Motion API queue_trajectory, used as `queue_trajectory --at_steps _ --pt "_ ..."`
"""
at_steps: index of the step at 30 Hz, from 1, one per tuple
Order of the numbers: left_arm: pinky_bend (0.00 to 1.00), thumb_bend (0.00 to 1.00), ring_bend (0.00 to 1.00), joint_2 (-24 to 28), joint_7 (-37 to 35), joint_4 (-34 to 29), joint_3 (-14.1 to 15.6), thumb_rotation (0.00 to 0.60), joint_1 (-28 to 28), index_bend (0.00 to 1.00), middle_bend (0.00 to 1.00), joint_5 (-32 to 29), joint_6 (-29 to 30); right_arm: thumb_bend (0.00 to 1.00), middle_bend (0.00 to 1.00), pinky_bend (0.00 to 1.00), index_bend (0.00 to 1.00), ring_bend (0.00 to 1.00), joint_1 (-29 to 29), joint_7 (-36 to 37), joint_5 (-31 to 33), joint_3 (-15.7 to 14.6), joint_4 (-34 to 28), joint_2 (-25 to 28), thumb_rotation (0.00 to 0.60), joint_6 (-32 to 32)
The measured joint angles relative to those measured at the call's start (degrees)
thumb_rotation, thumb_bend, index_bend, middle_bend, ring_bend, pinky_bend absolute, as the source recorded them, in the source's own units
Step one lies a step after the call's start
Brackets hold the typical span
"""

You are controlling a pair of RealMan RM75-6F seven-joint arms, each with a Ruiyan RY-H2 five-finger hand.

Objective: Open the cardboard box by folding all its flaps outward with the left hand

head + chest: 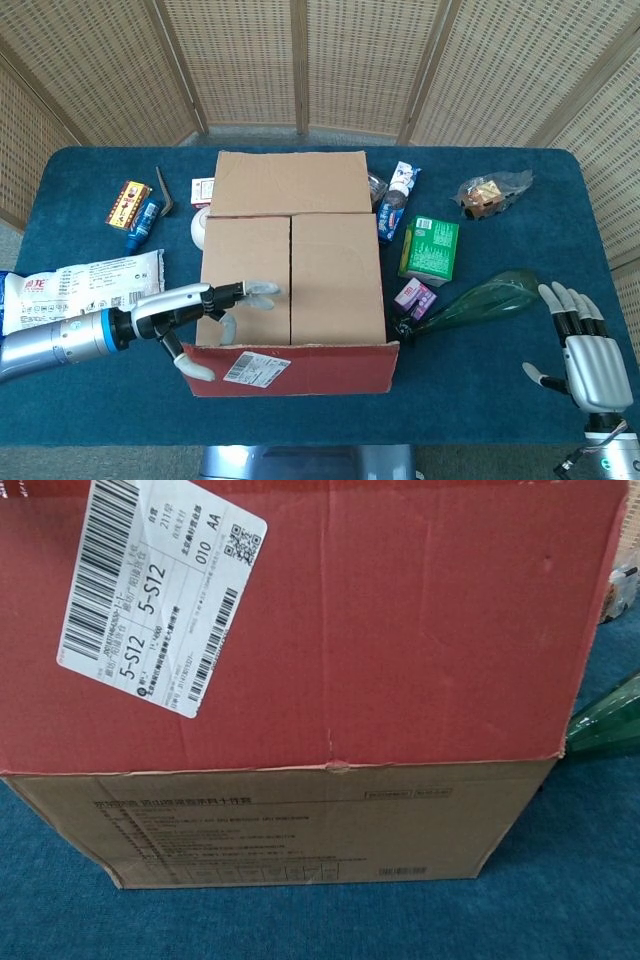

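The cardboard box [290,270] stands mid-table. Its far flap [290,183] lies folded outward. Both inner flaps [335,270] lie flat and shut. The red near flap [300,368], bearing a white barcode label [257,369], stands raised close to upright. In the chest view this near flap [400,630] fills the upper frame above the box front wall [300,825]. My left hand [215,312] reaches in at the near flap's left end, its fingers [262,290] spread behind the flap and its thumb out in front. My right hand [588,350] rests at the table's right edge, fingers apart, holding nothing.
A green bottle [485,297], a green carton [430,247] and small packs [415,297] lie right of the box. A snack bag [490,192] sits at back right. A white packet [85,280], a blue tube [145,222] and a red-yellow pack [128,203] lie to the left.
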Motion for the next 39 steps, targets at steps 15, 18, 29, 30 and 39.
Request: queue_trajectory --at_steps 15,18,29,30,39 --pt "0.56 0.07 0.13 -6.09 -0.11 0.58 2.12 0.600 0.92 0.00 0.00 0.80 5.49 0.08 0.00 0.09 0.00 0.00 0.05 -0.21 0.06 -0.13 -0.01 -0.06 0.600 -0.22" --pt "0.56 0.06 0.13 -6.80 0.07 0.55 2.59 0.600 0.68 0.00 0.00 0.86 5.56 0.08 0.00 0.09 0.00 0.00 0.04 -0.25 0.02 -0.15 -0.08 -0.04 0.600 -0.19" --pt "0.57 0.07 0.13 -8.39 1.52 -0.56 4.23 0.600 -0.52 0.00 0.00 2.23 6.42 0.08 0.00 0.09 0.00 0.00 0.02 -0.35 0.26 -0.14 -0.17 0.01 0.600 -0.26" --pt "0.56 0.07 0.13 -8.50 1.72 -0.74 4.38 0.600 -0.64 0.00 0.00 2.33 6.44 0.08 0.00 0.09 0.00 0.00 0.01 -0.36 0.27 -0.13 -0.20 0.03 0.600 -0.24" --pt "0.56 0.07 0.13 -9.16 3.52 -2.19 5.76 0.600 -1.94 0.00 0.00 4.07 6.15 0.08 0.00 0.09 0.00 0.00 0.00 -0.10 0.40 -0.09 -0.30 0.19 0.600 -0.26"
